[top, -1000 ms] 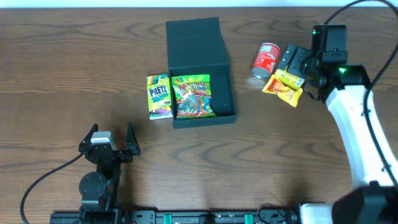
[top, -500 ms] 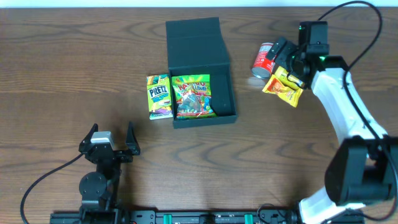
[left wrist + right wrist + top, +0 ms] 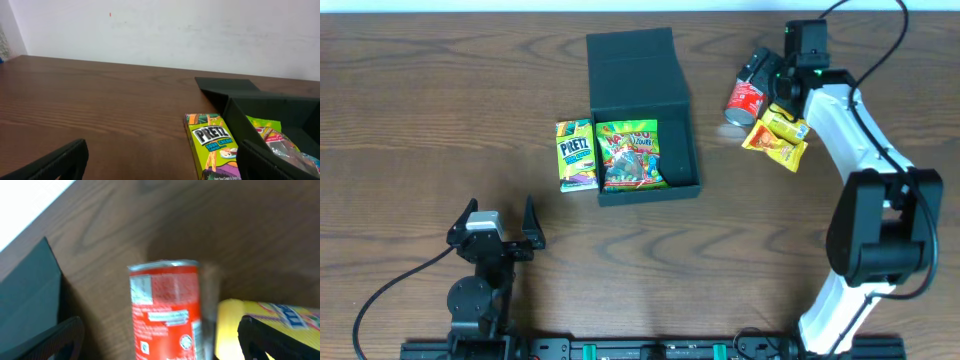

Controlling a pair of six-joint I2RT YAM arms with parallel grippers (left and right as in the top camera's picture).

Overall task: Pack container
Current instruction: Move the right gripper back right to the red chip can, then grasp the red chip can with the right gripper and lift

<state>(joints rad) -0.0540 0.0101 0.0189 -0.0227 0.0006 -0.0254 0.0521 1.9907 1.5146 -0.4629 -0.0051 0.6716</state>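
The right gripper (image 3: 761, 72) has swung away from the yellow snack pack (image 3: 776, 140) toward the far edge of the tabletop (image 3: 420, 120). It now hangs over the red can (image 3: 747, 99) (its arm has folded in closer too).

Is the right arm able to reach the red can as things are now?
Probably yes. The right gripper hangs open just over the red can, which lies uncovered on the table. The yellow packet lies close at one side, so the grip may brush it, but nothing blocks the way.
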